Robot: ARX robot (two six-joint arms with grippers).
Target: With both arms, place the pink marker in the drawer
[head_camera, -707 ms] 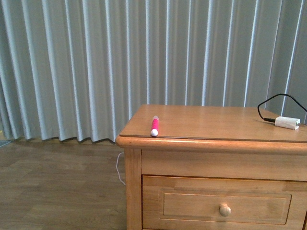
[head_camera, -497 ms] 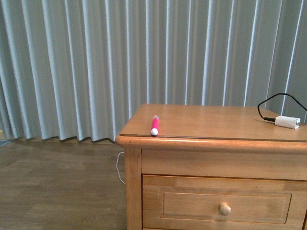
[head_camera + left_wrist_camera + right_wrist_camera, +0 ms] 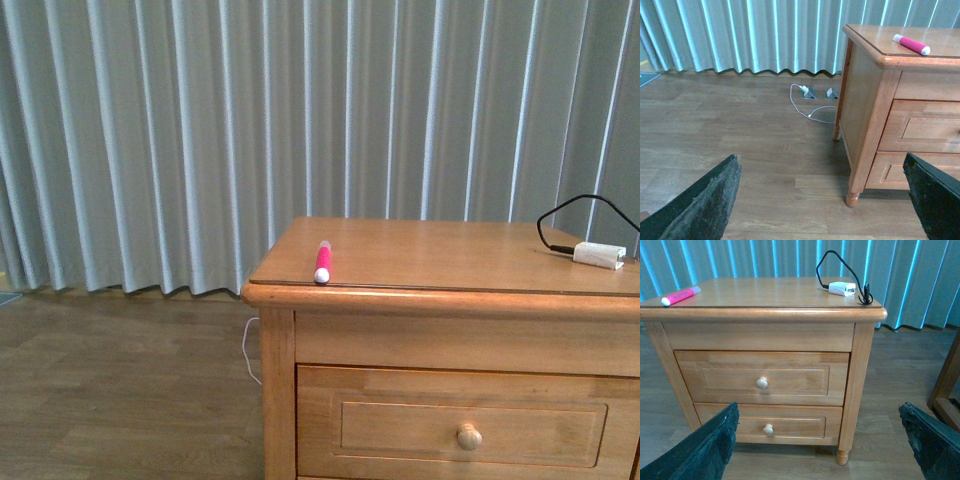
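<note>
Marker (image 3: 323, 262) is laid front-to-back at the front-left corner of the cabinet top (image 3: 450, 255), white end at the edge, above the shut drawer (image 3: 790, 380), well apart from left gripper (image 3: 820, 159) and right gripper (image 3: 818, 407), both spread empty; left is probably nearer.

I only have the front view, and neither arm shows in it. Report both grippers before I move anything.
Observer: The left gripper is open, with nothing between its fingers and bare floor beyond them.
Operator: Now the right one.
Observer: The right gripper is also open and empty, facing the front of the cabinet.
Operator: Tell me what sits under the top drawer.
Observer: A second drawer with its own round knob, shut like the drawer above it.
</note>
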